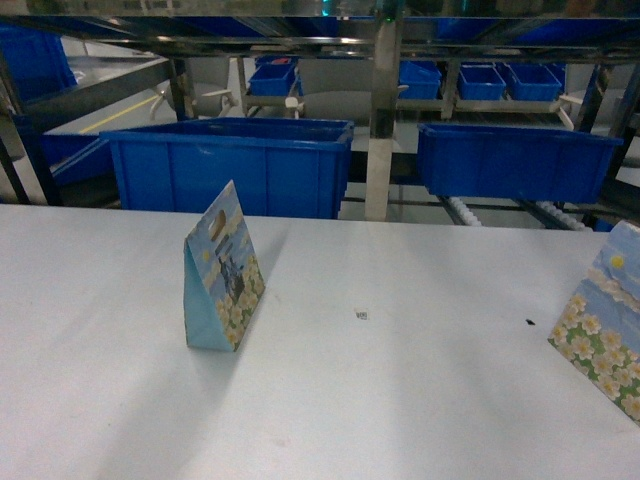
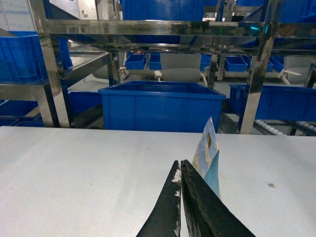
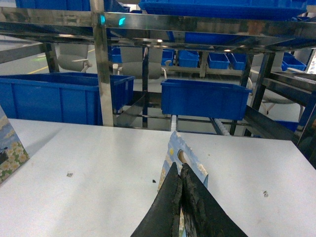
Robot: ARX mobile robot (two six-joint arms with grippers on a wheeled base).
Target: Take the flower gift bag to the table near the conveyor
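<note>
Paper is the weak point: the flower gift bag (image 1: pixel 222 275) stands upright on its narrow base on the white tabletop (image 1: pixel 400 400), left of centre in the head view and a little short of the far edge. A second bag (image 1: pixel 600 325) of the same print stands at the right edge of that view. Both look light and top-heavy, so a nudge from the side would likely tip or slide one rather than lift it. A pinch on the thin top edge could crease or tear it.

Two alike bags also make it easy to take the wrong one.

Both pincers are pressed closed with nothing between the fingers. The left pincer (image 2: pixel 180 165) sits just short of the first bag, and the right pincer (image 3: pixel 178 167) just short of the second. Driven forward closed, either would shove its bag toward the far edge, where large blue bins (image 1: pixel 230 165) stand and the conveyor (image 1: pixel 465 210) shows its white rollers.

Neither arm appears in the head view, so the gap between fingertips and bags is hard to judge. In the right wrist view the fingertips overlap the middle of the bag, and whether they touch it I cannot tell. The second bag is cut off by the frame, and most of the conveyor is hidden behind the bins.
</note>
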